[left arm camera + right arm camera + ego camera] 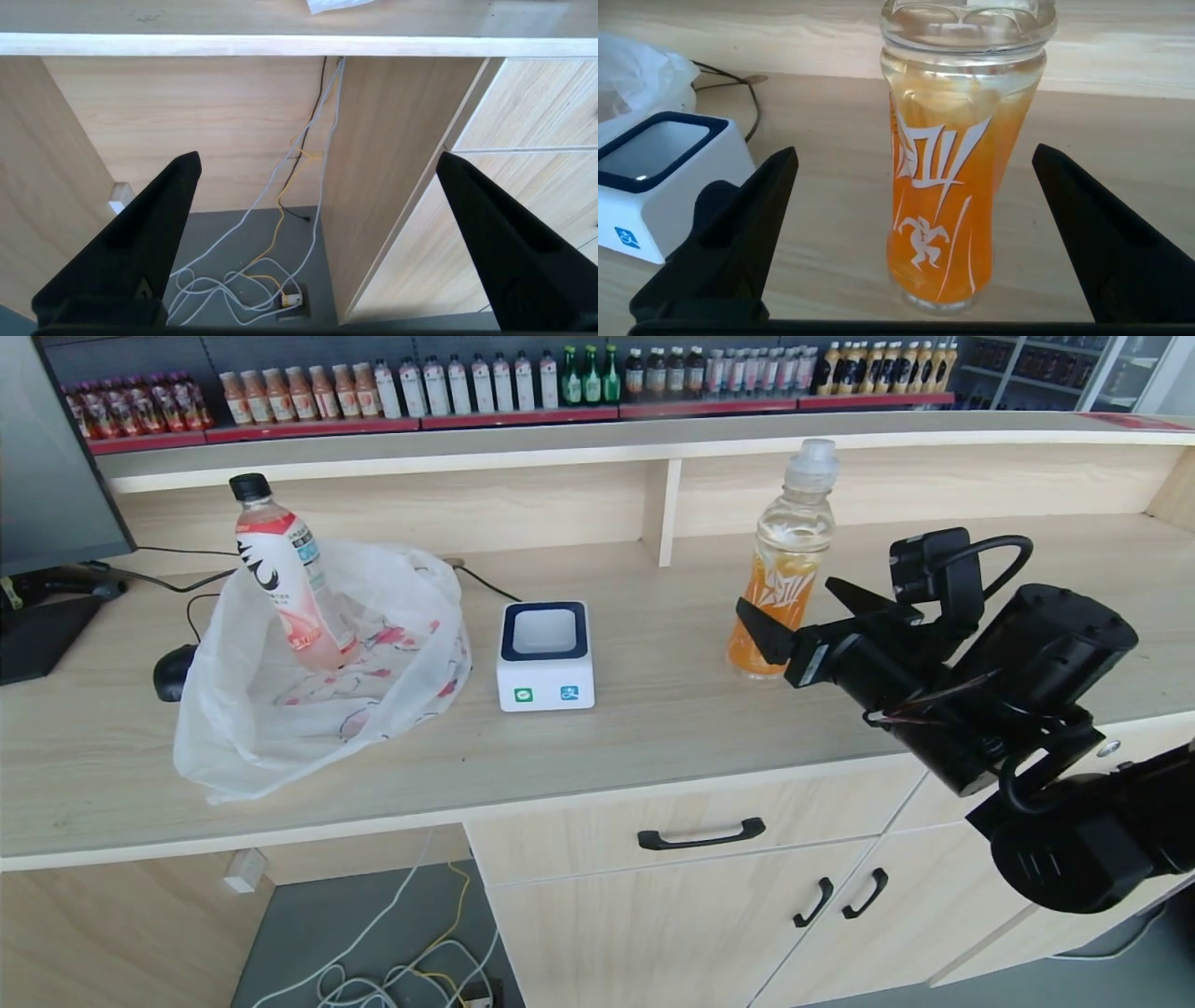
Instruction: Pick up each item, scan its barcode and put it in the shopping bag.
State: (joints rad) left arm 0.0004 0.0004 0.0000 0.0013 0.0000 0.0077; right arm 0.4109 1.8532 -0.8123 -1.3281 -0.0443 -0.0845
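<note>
An orange drink bottle [784,569] with a clear cap stands upright on the wooden counter, right of the scanner. My right gripper [798,616] is open at the bottle's lower half, one finger on each side; in the right wrist view the bottle [952,187] stands between the spread fingers [738,233]. A pink drink bottle [285,574] with a black cap leans inside the white plastic shopping bag [317,700] on the counter's left. The white barcode scanner [545,653] sits between bag and orange bottle. My left gripper [318,243] is open, low in front of the counter, over cables on the floor.
A black mouse [173,672] and a monitor base [47,625] sit at the counter's far left. A raised back shelf [653,439] runs behind the work area. Drawers with black handles [700,838] lie below the counter edge. Cables [271,271] trail on the floor.
</note>
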